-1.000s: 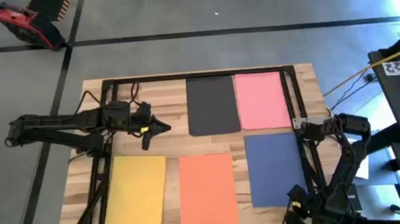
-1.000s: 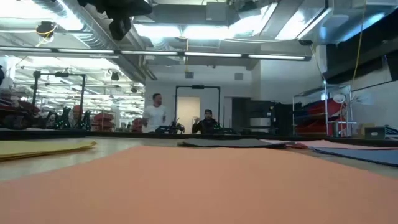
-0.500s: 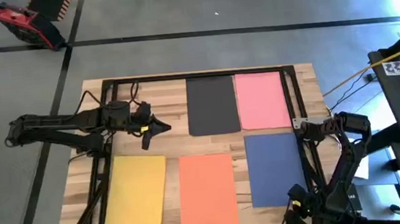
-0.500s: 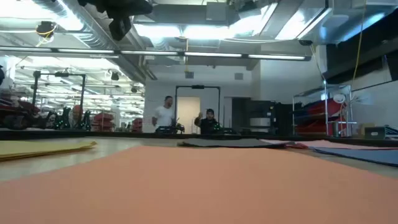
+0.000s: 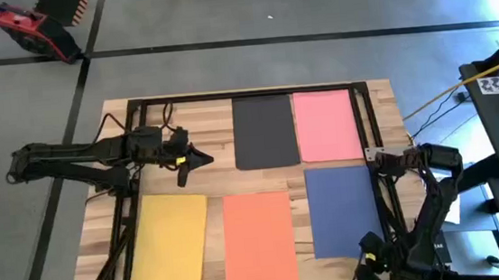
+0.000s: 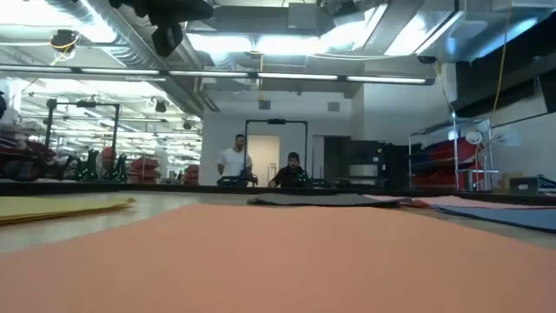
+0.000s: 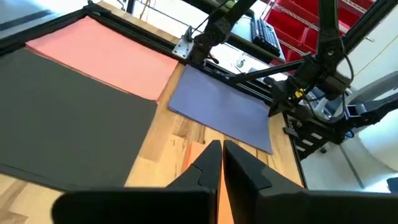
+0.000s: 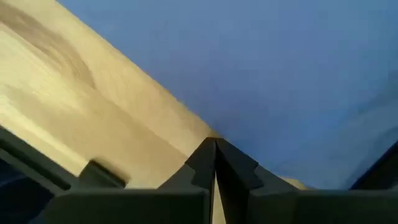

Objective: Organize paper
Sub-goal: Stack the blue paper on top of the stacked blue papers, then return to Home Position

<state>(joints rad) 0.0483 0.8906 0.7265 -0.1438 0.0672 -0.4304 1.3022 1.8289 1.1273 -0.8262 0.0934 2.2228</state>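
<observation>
Five sheets lie flat on the worktop [image 5: 203,130]: black [image 5: 264,131], pink [image 5: 326,124], yellow [image 5: 169,239], orange [image 5: 259,238], blue [image 5: 343,210]. Left jaws [image 5: 204,158], closed and empty, hover at nine o'clock from black; approach an edge low. Right jaws [image 8: 215,155] closed at blue's corner.

Even, bright indoor light; sharpness varies by view

From above the worktop [image 5: 203,126] is evenly lit, with only faint soft shadows beneath the arms; the low view is lit by long ceiling light strips [image 6: 261,76] that glare white, leaving the room behind slightly hazy; the orange sheet [image 6: 278,261] fills its foreground as a soft, unfocused band; the right wrist view is blurred throughout, the blue sheet [image 8: 280,74] a smooth wash; the left wrist view is clear, daylight-bright at its far side.
</observation>
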